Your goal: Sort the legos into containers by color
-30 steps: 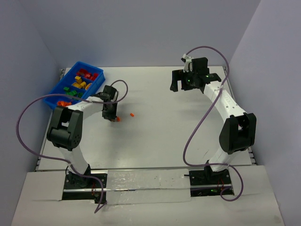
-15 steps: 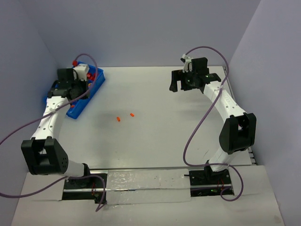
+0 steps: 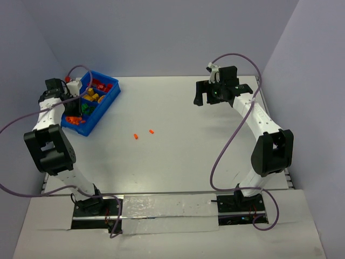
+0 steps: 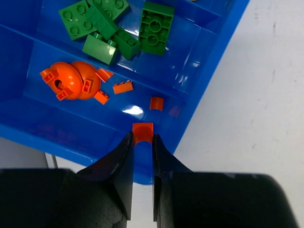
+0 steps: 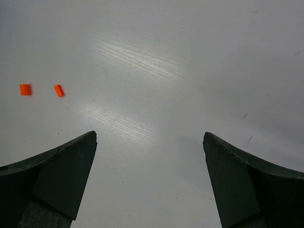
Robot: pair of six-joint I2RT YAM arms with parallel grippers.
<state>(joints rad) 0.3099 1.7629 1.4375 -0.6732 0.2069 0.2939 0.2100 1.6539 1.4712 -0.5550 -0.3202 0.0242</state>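
A: Where is the small orange piece (image 4: 142, 131) found?
B: It is clamped in the left gripper (image 4: 141, 138), above the edge of the blue bin (image 4: 85, 135) compartment where orange rounded pieces (image 4: 71, 80) are kept. Green bricks (image 4: 116, 28) are seen in the next compartment.
A: And outside the bin?
B: Two orange bits (image 3: 135, 136) are noted on the table (image 3: 188, 151), well apart from the bin. The right gripper (image 5: 149, 137) is held wide apart above the table's far right

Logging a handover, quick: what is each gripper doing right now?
Left gripper: shut on a small orange plastic brick, above the blue plastic bin.
Right gripper: open, holding nothing.
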